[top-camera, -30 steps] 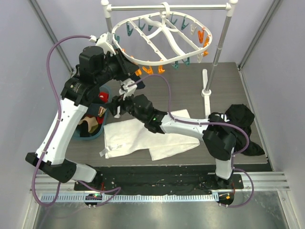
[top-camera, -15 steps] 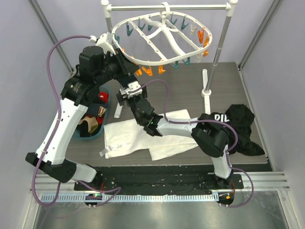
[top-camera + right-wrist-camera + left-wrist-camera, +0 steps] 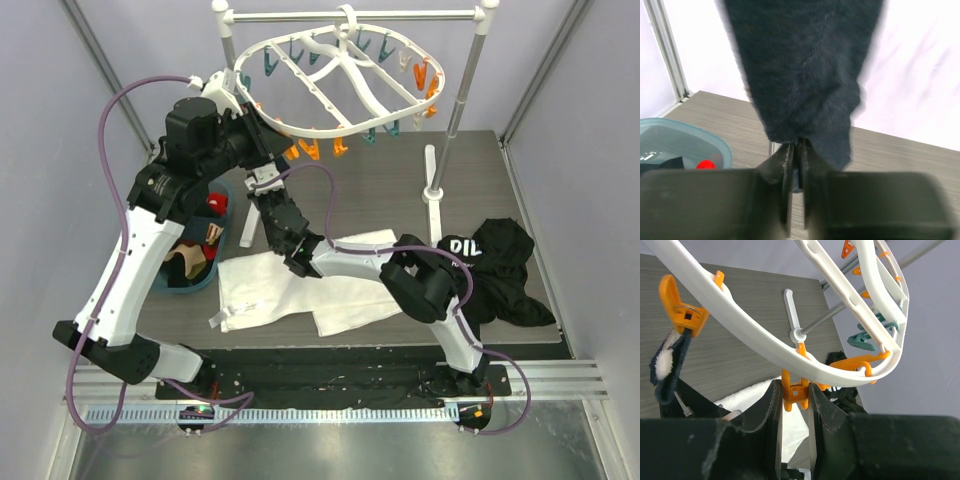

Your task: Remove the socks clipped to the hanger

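The white oval hanger [image 3: 340,80] hangs from the rail, with orange and teal clips round its rim. My left gripper [image 3: 796,399] is shut on an orange clip [image 3: 795,390] under the near rim [image 3: 750,325]. Beside it, another orange clip [image 3: 682,310] holds a dark navy sock [image 3: 670,375] with a white fuzzy lining. In the right wrist view that dark sock [image 3: 805,65] hangs straight down. My right gripper [image 3: 797,150] is shut on its lower edge. From above, the right gripper [image 3: 264,184] sits just below the left gripper [image 3: 272,150].
A teal bin [image 3: 186,289] at the left holds a red sock [image 3: 216,204] and a tan patterned sock [image 3: 185,265]. A white cloth [image 3: 300,285] lies mid-table and a black lettered garment [image 3: 500,265] at the right. Grey rail [image 3: 350,15] and pole [image 3: 460,100] stand behind.
My right gripper swung from beside the bin up under the hanger's near rim, opened, then closed on the hanging dark sock. The left arm has stayed still.
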